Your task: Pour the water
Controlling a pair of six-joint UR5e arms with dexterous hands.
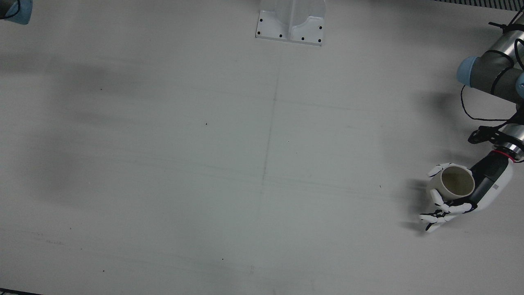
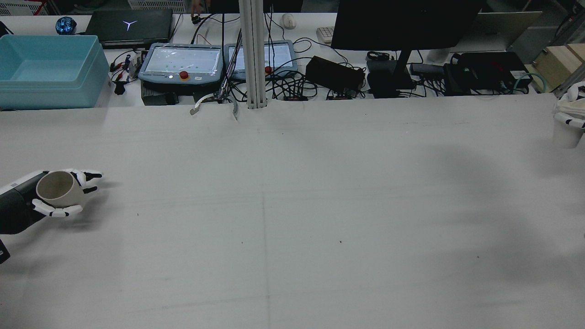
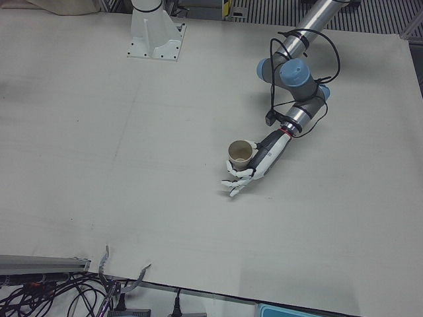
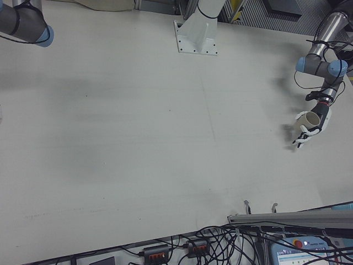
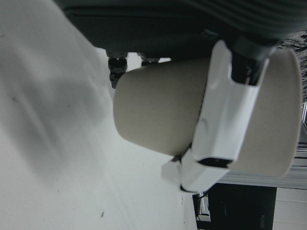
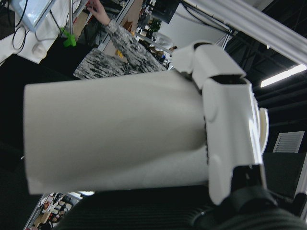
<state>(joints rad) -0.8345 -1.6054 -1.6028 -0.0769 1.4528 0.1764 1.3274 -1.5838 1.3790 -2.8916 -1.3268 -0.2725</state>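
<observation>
My left hand [image 1: 470,192] is shut on a beige paper cup [image 1: 454,182]. The cup is upright, its mouth faces up, and its inside looks empty. It sits low over the table at my far left, and shows in the rear view [image 2: 57,188], the left-front view [image 3: 240,153], the right-front view [image 4: 313,118] and the left hand view [image 5: 163,115]. My right hand [image 2: 571,114] is at the table's far right edge, shut on a white cup [image 2: 566,135]. In the right hand view the fingers [image 6: 230,139] wrap that cup [image 6: 110,129].
The arm pedestal [image 1: 290,24] stands at the table's robot side. Beyond the far edge are a blue bin [image 2: 45,68], teach pendants [image 2: 183,61], a metal post [image 2: 253,55], a monitor and cables. The left arm's elbow [image 3: 291,72] hangs over the table.
</observation>
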